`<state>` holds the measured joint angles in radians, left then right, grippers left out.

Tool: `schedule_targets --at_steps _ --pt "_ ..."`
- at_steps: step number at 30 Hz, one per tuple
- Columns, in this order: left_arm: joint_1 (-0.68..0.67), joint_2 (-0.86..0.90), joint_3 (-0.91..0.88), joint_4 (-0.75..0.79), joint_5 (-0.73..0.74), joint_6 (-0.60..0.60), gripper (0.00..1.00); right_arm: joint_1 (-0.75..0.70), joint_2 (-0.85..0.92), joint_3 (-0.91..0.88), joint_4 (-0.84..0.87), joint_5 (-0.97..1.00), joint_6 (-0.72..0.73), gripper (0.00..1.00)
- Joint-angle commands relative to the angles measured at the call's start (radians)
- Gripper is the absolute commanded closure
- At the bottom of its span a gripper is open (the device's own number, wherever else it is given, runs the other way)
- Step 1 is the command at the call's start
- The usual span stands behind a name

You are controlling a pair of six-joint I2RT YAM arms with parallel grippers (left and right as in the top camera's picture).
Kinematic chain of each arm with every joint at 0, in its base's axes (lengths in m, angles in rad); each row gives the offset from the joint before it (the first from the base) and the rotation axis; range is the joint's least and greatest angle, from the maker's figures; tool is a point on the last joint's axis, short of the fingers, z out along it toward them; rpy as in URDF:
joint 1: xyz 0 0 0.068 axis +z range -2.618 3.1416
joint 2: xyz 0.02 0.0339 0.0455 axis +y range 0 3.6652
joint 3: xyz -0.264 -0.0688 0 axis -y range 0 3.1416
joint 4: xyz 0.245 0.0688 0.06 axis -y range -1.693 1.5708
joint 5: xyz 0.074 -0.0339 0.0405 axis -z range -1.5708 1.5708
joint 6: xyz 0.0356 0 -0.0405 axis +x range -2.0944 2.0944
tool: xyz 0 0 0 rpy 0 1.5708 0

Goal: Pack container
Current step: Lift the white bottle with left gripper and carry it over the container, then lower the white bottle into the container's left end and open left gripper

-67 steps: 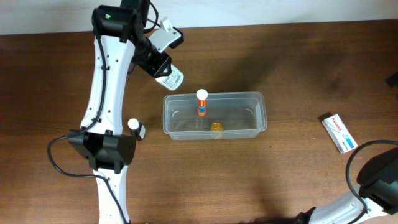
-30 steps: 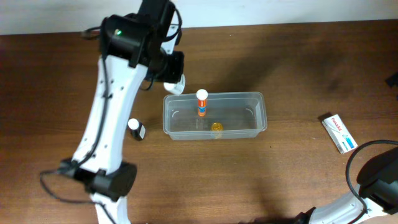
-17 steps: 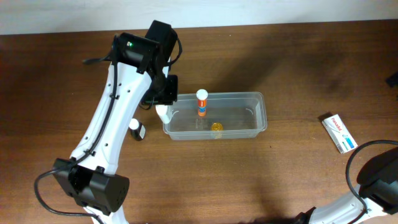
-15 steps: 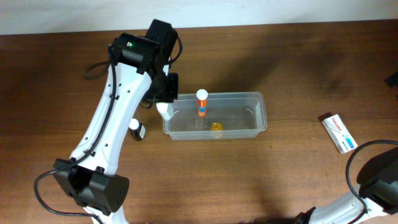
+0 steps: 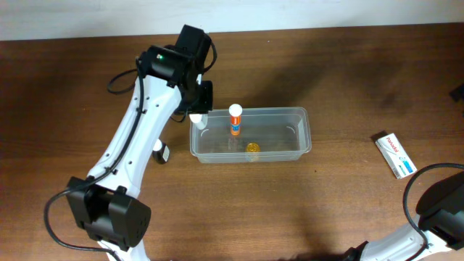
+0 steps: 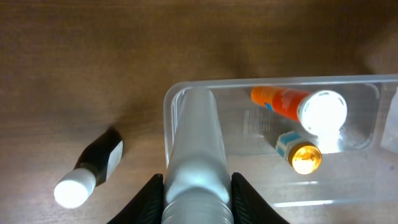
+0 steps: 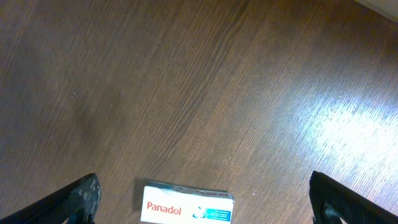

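Right, L gripper (image 6: 196, 190): clamped on a whitish bottle (image 6: 193, 140), black fingers (image 6: 148, 194) pressed on both sides. The bottle hangs over the left end of the container (image 6: 166, 112), just inside its rim.

The wrist cam shows that grip plainly. From overhead the arm hides it, and only a bit of white shows at the tub's far-left corner.

The container sits mid-table (image 5: 326, 65), long side running left-right. Inside it are an orange tube w/ white cap (image 5: 235, 119), upright by the far wall, and a small gold-capped item (image 5: 252, 148) by the near wall. A dark mini bottle w/ white cap (image 5: 161, 151) stands on the wood left of the tub, apart from it.

R gripper (image 7: 211, 199): fingers spread wide, nothing in them. The Panadol box (image 7: 186, 208) lies on the table below, well right of the tub.

Vs 2.2 s ago, the L arm held the bottle by the tub's far-left corner and has since shifted only a little. The tube, gold item, mini bottle and box haven't moved.
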<state>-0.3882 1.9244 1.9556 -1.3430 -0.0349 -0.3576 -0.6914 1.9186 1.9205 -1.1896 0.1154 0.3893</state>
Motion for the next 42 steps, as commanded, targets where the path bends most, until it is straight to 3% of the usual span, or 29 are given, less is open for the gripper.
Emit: schedule_targets --at_steps 1,17,42 --pt "-0.003 -0.017 -0.015 0.032 -0.01 -0.009 0.99 -0.003 -0.012 0.01 0.0 0.013 0.005 0.02" --pt "-0.082 0.028 -0.058 0.05 -0.011 -0.017 0.99 -0.003 -0.012 0.01 0.0 0.013 0.005 0.02" --pt "-0.08 0.138 -0.059 0.068 -0.062 -0.047 0.99 -0.003 -0.012 0.01 0.0 0.013 0.005 0.02"
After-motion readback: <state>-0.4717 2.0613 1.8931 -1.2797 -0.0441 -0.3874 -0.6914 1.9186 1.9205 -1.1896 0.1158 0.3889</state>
